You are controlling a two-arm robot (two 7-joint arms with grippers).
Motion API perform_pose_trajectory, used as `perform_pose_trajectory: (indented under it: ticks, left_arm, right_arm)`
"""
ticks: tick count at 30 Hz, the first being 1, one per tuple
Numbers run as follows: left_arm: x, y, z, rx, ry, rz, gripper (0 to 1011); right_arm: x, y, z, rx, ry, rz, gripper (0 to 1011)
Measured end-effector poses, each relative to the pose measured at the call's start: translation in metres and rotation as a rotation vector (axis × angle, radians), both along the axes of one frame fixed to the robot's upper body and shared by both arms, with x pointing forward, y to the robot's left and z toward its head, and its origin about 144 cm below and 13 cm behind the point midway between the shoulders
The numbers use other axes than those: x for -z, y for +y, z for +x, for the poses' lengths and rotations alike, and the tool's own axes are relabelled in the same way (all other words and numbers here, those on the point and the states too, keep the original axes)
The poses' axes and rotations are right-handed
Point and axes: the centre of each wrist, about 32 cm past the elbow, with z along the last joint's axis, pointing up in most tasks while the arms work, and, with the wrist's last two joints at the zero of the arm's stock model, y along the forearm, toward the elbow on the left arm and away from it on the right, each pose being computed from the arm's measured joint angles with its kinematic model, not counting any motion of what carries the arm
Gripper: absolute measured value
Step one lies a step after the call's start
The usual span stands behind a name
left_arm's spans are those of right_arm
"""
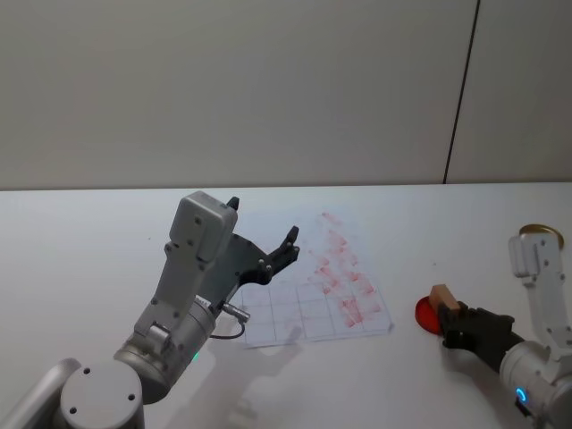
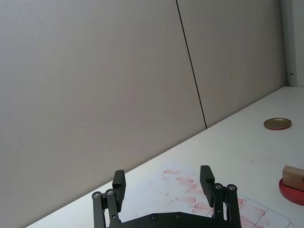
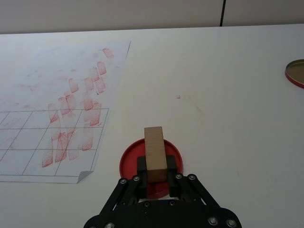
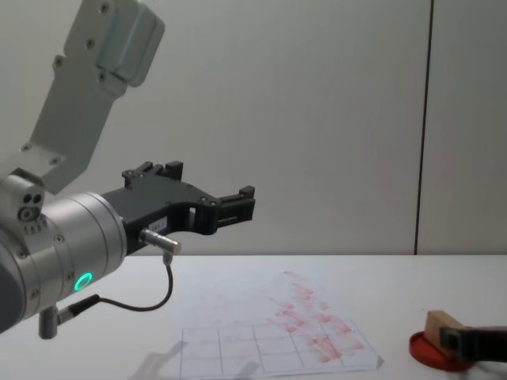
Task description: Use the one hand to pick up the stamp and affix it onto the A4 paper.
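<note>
- The right hand grips the wooden stamp between its two fingers, at the right side of the worktop.
- The stamp stands on the round red ink pad, just right of the red-smudged paper.
- The left hand hangs above the paper's near left part, fingers spread wide, holding nothing.
</note>
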Motion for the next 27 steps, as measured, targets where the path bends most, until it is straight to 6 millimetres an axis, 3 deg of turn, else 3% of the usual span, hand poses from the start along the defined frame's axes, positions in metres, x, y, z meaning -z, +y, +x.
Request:
perform_pose_trajectory:
  ticks: [14, 21, 27]
  left_arm:
    - [0.000, 0.000, 0.000, 0.000, 0.000, 0.000, 993]
    - [0.000, 0.000, 0.000, 0.000, 0.000, 0.000, 993]
    - [0.000, 0.000, 0.000, 0.000, 0.000, 0.000, 993]
  right_arm:
    - [-0.011, 0.004, 0.007, -0.029, -0.038, 0.011, 216]
    - [-0.036, 0.012, 0.012, -0.070, -0.123, -0.001, 216]
    - [-0.063, 0.031, 0.019, -0.140, -0.191, -0.027, 216]
